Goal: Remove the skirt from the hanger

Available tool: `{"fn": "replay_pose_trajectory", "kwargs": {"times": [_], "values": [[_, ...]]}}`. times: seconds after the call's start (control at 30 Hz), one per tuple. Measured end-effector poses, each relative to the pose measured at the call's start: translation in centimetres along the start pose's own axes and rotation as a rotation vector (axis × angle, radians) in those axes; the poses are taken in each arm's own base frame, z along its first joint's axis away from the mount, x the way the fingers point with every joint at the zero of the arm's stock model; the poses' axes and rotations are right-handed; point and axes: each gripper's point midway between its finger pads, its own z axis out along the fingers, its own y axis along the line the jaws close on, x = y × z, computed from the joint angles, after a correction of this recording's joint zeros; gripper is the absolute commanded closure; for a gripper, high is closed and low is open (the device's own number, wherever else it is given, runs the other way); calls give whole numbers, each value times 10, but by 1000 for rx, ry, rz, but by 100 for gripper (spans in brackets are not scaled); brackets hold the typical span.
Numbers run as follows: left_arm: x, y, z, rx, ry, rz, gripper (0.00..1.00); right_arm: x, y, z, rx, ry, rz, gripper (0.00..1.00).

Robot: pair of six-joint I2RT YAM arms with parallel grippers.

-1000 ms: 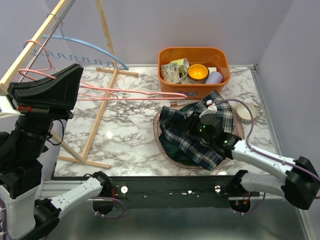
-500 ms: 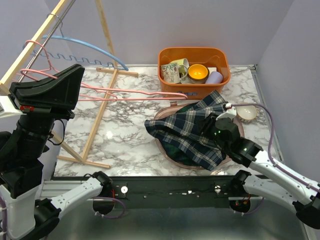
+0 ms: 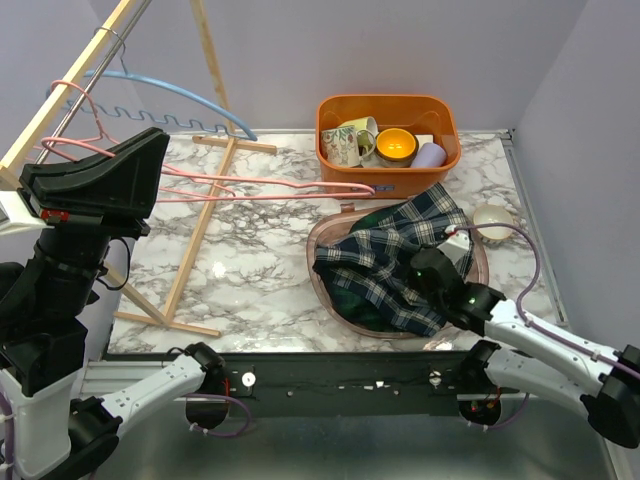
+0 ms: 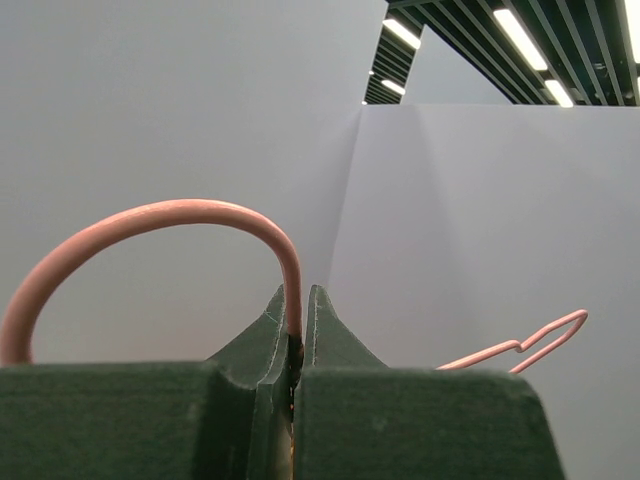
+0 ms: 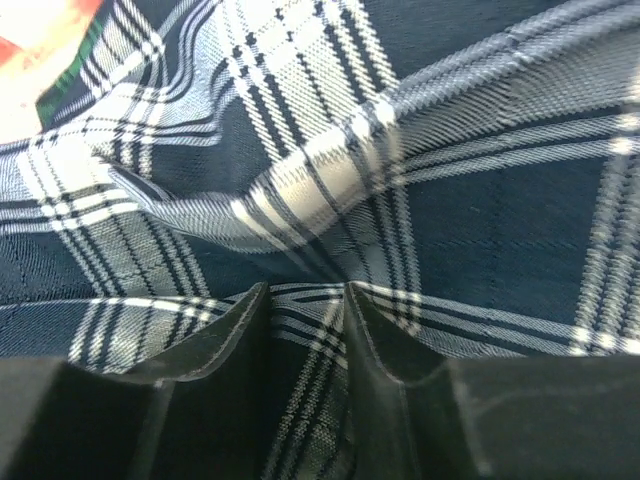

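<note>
Top external, skirt (image 3: 385, 268) bunched tighter than before, right fingers (image 5: 222, 332) open over it, left fingers (image 4: 262, 345) pinching hanger (image 4: 160, 212)

Noted woven plaid cloth in the skirt (image 5: 330, 170), matt, with the weave visible up close. Saw a smooth pink coating on the wire hanger (image 4: 170, 213), faintly glossy. Found matt dark plastic on the left gripper (image 4: 297, 300) and the right gripper (image 5: 306, 295). Recorded a polished marble-patterned table (image 3: 260, 270), bare pale wood on the rack (image 3: 205, 215), smooth orange plastic in the bin (image 3: 440, 158), translucent pinkish plastic in the tray (image 3: 318, 232).
</note>
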Motion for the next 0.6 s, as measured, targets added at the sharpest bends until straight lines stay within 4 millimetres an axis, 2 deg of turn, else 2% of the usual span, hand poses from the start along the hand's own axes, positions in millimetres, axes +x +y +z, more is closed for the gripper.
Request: {"fn": "replay_pose_trajectory", "kwargs": {"times": [0.17,0.27,0.3,0.37,0.43,0.47,0.6], "values": [[0,0,0,-2,0,0,100,-27,-1,-22,-1,-40,-7,44],[0,0,0,-2,0,0,100,-57,12,-44,-77,-92,-26,33],[0,0,0,-2,0,0,100,-64,17,-48,-100,-101,-32,25],[0,0,0,-2,0,0,100,-85,36,-65,-187,-133,-62,20],[0,0,0,-2,0,0,100,-95,52,-75,-270,-141,-96,16],[0,1,0,-3,0,0,100,-103,71,-84,-350,-144,-135,16],[0,1,0,-6,-1,0,100,-109,122,-94,-550,-123,-261,19]]}}
